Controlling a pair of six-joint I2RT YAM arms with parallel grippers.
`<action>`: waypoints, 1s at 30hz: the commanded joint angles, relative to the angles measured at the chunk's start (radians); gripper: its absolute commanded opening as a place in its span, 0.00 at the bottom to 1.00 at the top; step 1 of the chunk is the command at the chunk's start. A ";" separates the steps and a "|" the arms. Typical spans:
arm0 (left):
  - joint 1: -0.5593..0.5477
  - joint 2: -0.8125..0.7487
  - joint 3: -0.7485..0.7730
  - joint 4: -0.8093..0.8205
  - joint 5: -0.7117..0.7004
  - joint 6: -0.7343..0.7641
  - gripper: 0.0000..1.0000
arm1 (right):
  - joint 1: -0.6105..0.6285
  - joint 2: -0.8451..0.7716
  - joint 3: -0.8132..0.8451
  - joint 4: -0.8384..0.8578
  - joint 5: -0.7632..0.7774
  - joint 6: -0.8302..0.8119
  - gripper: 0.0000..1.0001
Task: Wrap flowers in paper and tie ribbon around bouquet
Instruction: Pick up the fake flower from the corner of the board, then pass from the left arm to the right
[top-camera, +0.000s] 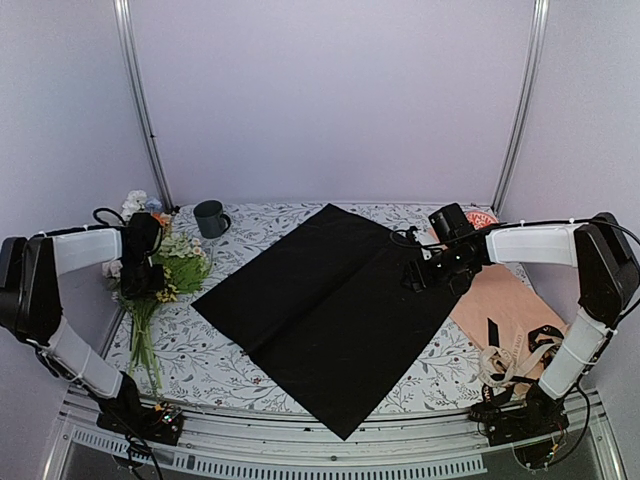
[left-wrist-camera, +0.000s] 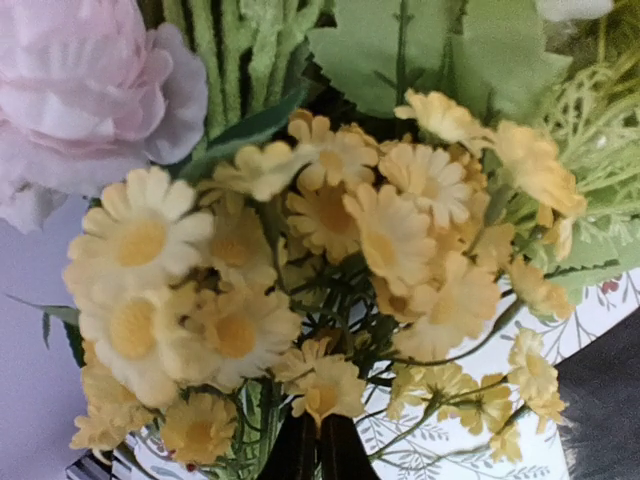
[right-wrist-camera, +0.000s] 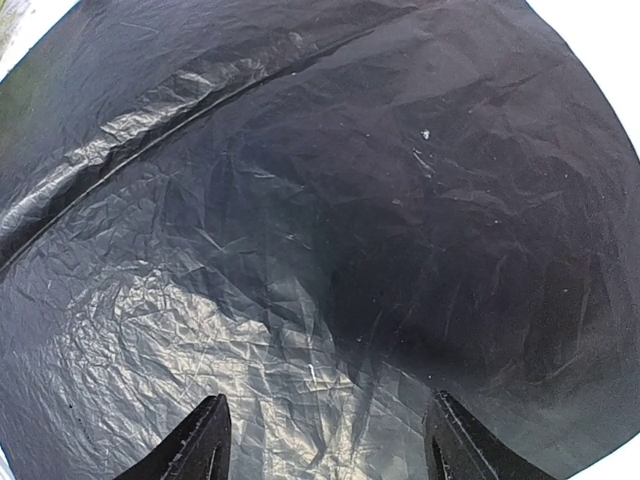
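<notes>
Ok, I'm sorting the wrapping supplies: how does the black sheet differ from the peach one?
The black paper lies spread mid-table with nothing lying on it. The peach sheet sits at the right edge, partly hidden, with a cream ribbon at its near end. The black paper looks larger, though not all of the peach sheet shows. Both lie flat.

A table (top-camera: 255, 232) under a leaf-print cloth carries a large black paper (top-camera: 330, 300) spread diagonally across its middle, one corner reaching past the near edge. A dark mug (top-camera: 211, 218) stands far left and flowers (top-camera: 160, 278) lie along the left edge. At right lies a peach sheet (top-camera: 505, 300), with a cream ribbon (top-camera: 515, 362) tangled at its near end.
</notes>
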 joint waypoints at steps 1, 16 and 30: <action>0.006 -0.095 0.016 0.014 -0.012 -0.004 0.00 | -0.001 -0.010 0.015 -0.013 -0.020 -0.017 0.67; -0.364 -0.471 0.304 0.240 0.233 0.002 0.00 | 0.050 -0.174 0.106 0.117 -0.445 -0.015 0.64; -0.748 -0.223 0.289 1.018 0.552 -0.149 0.00 | 0.321 0.096 0.404 0.582 -0.592 0.269 0.75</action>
